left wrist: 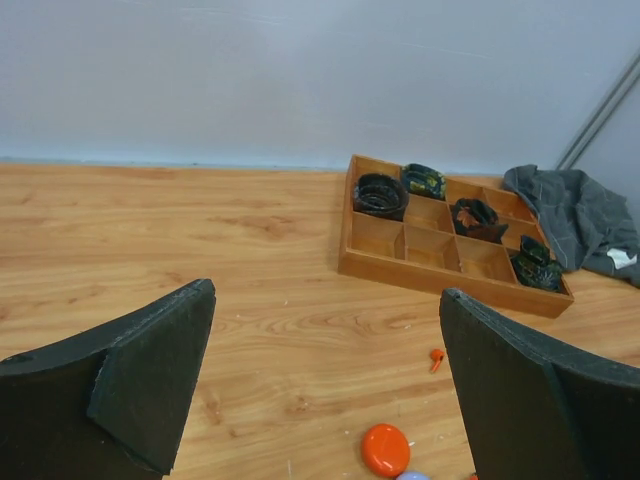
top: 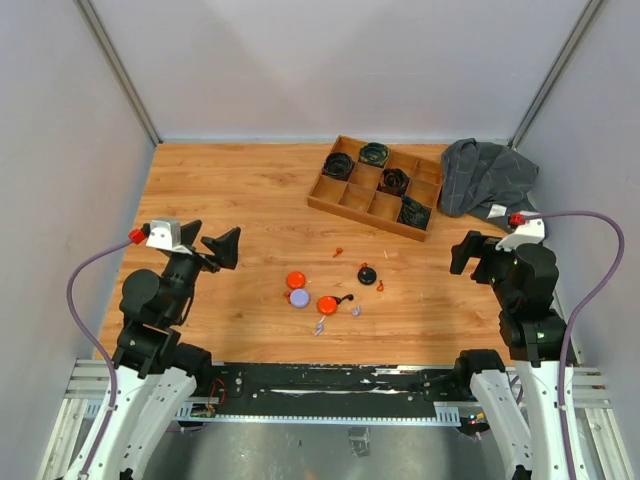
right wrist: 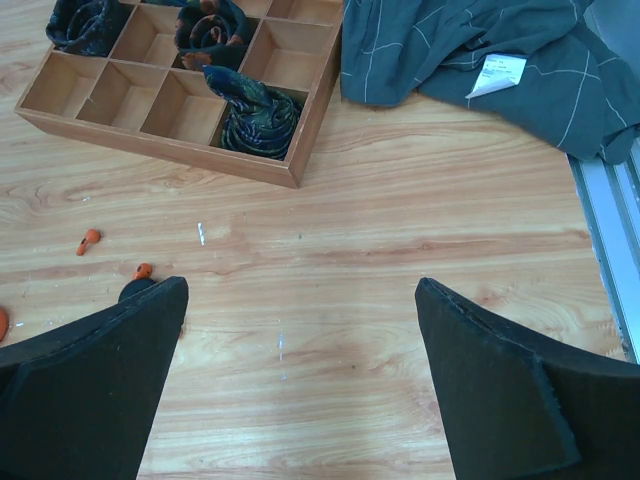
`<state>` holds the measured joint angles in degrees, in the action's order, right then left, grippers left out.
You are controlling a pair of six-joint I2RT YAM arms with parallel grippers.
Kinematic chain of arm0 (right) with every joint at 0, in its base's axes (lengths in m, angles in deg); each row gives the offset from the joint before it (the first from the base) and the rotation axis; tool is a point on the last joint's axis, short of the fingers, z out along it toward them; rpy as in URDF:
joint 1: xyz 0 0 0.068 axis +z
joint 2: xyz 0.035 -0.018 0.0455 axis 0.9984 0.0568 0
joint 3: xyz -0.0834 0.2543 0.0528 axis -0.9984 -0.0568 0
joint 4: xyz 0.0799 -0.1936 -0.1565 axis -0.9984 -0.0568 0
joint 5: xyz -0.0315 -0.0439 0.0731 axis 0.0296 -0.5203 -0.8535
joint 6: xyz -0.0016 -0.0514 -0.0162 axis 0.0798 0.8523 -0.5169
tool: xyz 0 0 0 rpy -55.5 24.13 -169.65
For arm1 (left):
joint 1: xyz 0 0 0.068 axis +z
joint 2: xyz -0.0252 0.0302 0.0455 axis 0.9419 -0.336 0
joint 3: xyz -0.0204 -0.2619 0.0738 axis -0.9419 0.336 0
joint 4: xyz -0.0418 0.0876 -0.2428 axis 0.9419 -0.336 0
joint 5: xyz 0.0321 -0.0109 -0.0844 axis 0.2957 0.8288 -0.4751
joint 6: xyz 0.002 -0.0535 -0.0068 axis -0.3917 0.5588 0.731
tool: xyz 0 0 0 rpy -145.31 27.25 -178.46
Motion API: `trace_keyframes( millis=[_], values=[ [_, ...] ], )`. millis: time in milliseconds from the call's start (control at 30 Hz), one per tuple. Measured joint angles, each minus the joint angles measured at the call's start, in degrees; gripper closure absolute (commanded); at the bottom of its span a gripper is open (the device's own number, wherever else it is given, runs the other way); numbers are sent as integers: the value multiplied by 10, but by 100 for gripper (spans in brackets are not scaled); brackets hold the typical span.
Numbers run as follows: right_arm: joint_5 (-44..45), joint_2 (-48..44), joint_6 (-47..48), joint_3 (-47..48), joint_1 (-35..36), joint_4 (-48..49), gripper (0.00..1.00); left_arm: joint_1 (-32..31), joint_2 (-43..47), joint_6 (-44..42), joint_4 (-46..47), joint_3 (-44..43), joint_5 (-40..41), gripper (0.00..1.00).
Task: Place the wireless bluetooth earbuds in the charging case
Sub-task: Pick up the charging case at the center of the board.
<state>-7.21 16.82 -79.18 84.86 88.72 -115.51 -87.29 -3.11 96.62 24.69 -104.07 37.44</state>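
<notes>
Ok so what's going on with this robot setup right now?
Two robot arms wait at the sides of a wooden table. The left tool and the right tool are both open and empty. Mid-table lie small round plastic cases in orange, lilac and black, with tiny stemmed plastic earbuds scattered loose around them. Nothing is being touched.

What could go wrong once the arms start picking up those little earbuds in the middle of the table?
1. The lilac earbud is tiny against the broad fingers of the left gripper; a pinch could flick it away.
2. It lies close beside an orange case, so reaching for it may shove the case.
3. One orange earbud sits apart, toward the wooden tray, and might get missed.
</notes>
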Motion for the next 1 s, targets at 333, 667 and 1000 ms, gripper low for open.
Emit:
trace_keyframes(
  millis=[333, 667, 1000],
  values=[
    [-12, -7, 7, 0, 0, 5, 2, 0, -5, 16, -3, -1, -14, 1],
    [-35, -7, 30, 0, 0, 0, 1, 0, -105, 82, -78, -75, -63, 1],
    [-65, -11, 41, -5, 0, -13, 1, -1, -259, 108, -186, -105, -128, 8]
  ],
)
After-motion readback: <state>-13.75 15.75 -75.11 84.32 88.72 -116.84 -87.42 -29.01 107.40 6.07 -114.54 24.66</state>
